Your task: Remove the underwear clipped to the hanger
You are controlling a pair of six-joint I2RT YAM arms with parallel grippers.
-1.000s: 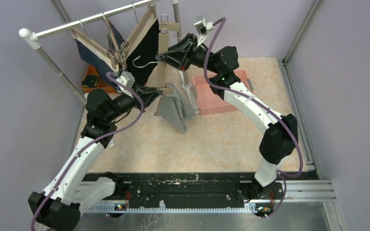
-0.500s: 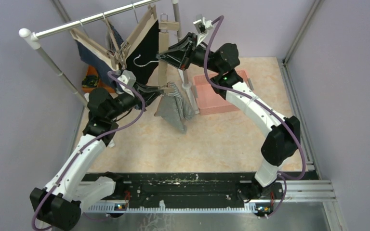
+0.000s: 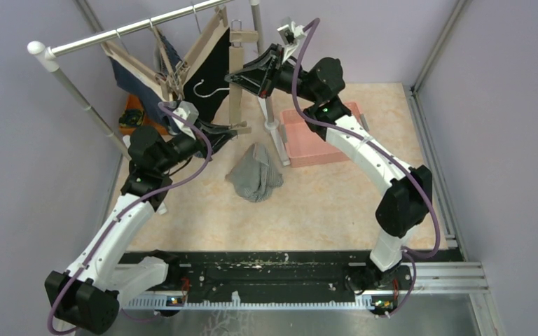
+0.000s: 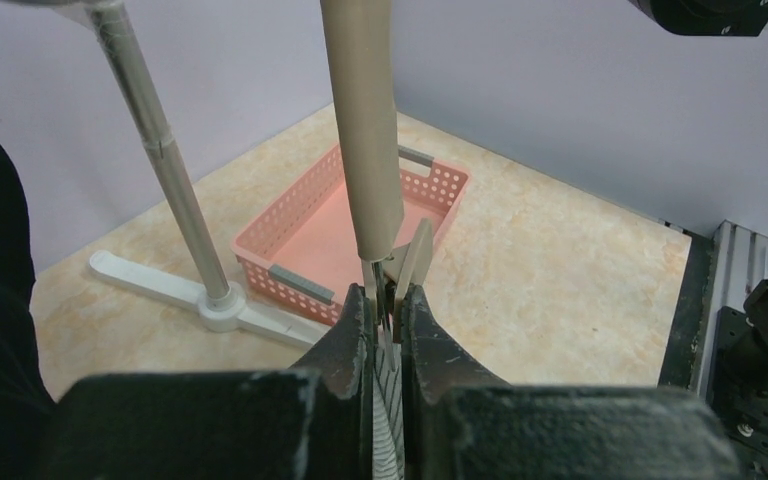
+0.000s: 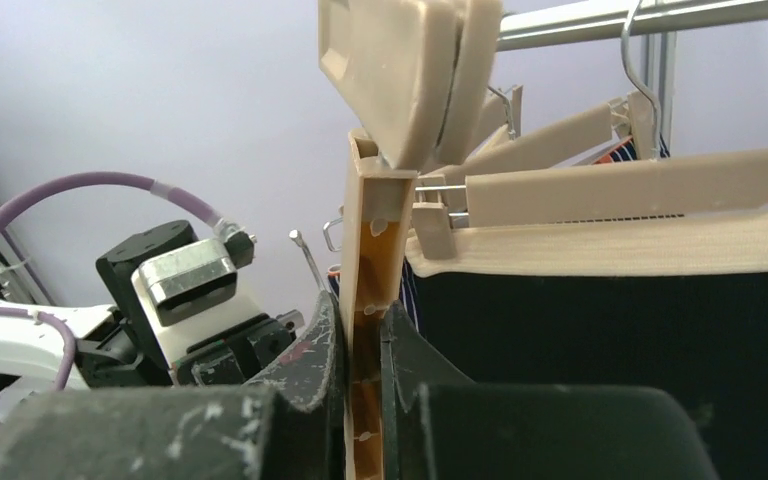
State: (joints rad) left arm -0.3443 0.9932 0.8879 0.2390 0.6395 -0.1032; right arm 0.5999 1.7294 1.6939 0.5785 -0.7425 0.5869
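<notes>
Underwear first: the grey striped underwear (image 3: 253, 171) lies loose on the tabletop (image 3: 322, 203), below my left hand (image 3: 234, 129), which is pinched shut on the clip (image 4: 407, 262). The black underwear (image 3: 214, 66) hangs higher, just beside my right hand (image 3: 232, 77), clamped on the hanger bar (image 3: 236, 101). I think right is nearer.

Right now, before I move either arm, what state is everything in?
Grey underwear: off the hanger, crumpled on the table.
Black underwear: clipped up, hanging.
Hanger: on end, held by both grippers.
Left gripper: shut on hanger's lower end.
Right gripper: shut on hanger higher up.
Basket: empty.
</notes>
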